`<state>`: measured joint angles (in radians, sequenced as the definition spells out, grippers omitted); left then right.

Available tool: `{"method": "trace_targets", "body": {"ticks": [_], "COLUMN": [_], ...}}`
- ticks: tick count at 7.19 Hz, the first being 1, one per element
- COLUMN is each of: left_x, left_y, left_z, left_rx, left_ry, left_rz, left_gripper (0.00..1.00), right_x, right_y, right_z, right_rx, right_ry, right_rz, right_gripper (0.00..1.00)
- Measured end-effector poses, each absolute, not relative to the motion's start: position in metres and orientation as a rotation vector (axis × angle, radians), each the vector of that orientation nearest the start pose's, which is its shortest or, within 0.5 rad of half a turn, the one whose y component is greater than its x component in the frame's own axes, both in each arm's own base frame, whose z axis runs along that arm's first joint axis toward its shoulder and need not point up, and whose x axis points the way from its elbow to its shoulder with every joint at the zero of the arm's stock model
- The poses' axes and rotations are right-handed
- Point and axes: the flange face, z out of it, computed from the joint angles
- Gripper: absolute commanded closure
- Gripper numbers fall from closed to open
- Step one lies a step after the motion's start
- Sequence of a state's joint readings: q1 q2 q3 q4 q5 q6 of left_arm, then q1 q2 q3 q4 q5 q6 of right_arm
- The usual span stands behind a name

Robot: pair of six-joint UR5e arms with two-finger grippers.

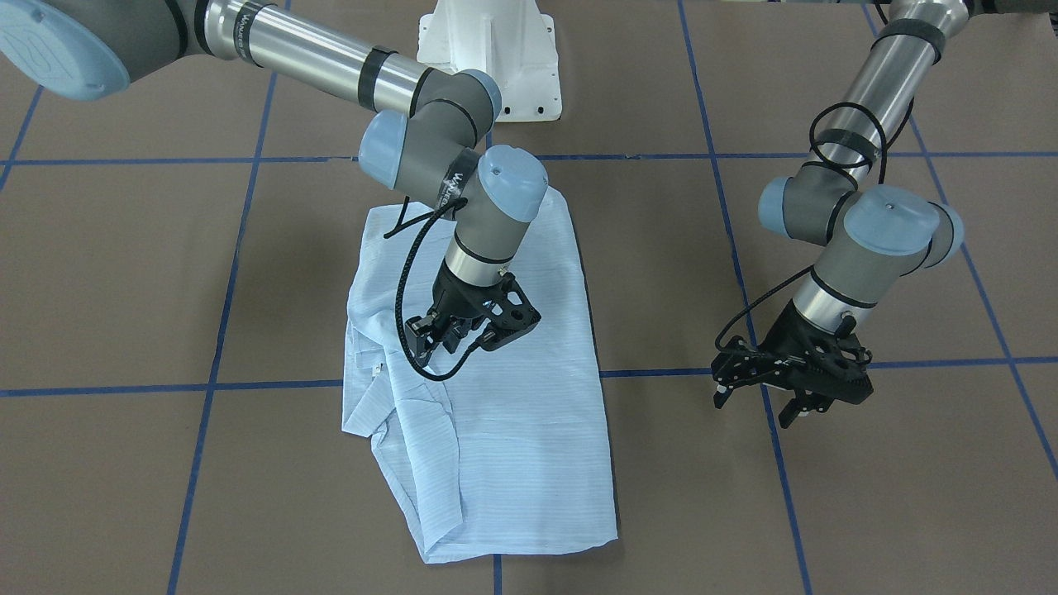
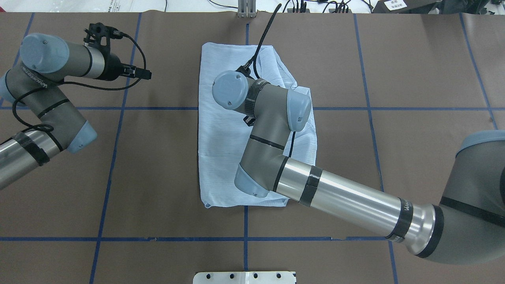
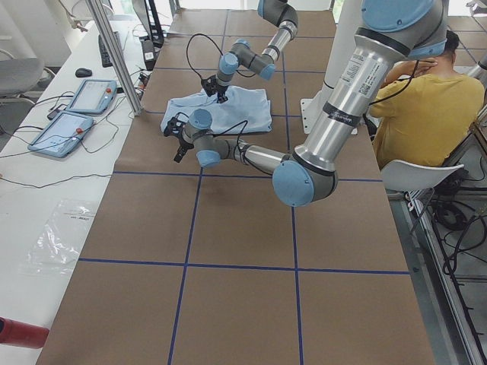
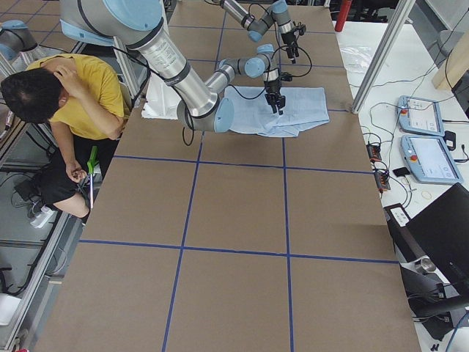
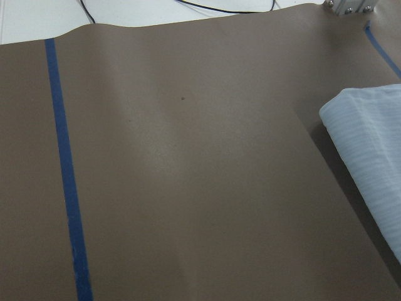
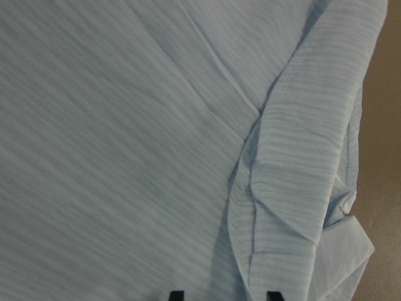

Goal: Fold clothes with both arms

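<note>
Table (image 1: 124, 273): covered in brown paper and marked into large squares by blue tape lines (image 1: 248, 387).
Right arm (image 2: 347, 197): reaches from the robot's right over the middle of the table, its wrist bent down above the shirt.
Left arm (image 2: 39, 114): held over bare paper on the robot's left side, well apart from the shirt.
Shirt (image 1: 512, 397): a pale blue, finely striped shirt folded into a long rectangle, lying flat at the table's centre across a tape line. One long side is smooth. The other, toward the robot's right, shows rumpled, overlapping folds.
Person (image 3: 426, 99): in a yellow top, seated beside the table behind the robot.
Pedestal base (image 1: 488, 49): white, at the table edge between the two arms.
Right gripper (image 1: 459, 330): points down over the shirt's rumpled side, close above the cloth. Whether it touches cannot be told. Its jaws stand apart with nothing clamped.
Right fingertips (image 6: 177, 295): two black tips at the wrist view's lower edge, with a ridge of folded fabric between and ahead of them.
Left gripper (image 1: 756, 406): jaws spread and holding nothing, over a tape crossing beside the shirt. The left wrist view catches only one corner of the shirt at its right edge.
</note>
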<state>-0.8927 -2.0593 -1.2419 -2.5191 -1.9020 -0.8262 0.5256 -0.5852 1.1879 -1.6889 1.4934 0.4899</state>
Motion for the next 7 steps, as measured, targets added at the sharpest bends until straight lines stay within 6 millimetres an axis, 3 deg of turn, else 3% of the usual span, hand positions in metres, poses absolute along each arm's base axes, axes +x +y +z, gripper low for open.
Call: {"method": "trace_targets", "body": {"ticks": [3,7], "left_x": [0.367,0.366], "left_y": [-0.616,-0.617], "left_z": [0.436,0.436], "left_rx": [0.602,0.604], "left_ry": [0.970,0.970], "left_rz": [0.051,0.050], "left_gripper": [0.00,0.00], "right_x": [-0.619,-0.624], "right_y": [-0.547,-0.554], "right_z": [0.219,0.224], "right_rx": [0.429,0.451], "right_ry": [-0.259,-0.294], "right_rz": [-0.584,-0.586], "right_gripper": [0.60,0.59]}}
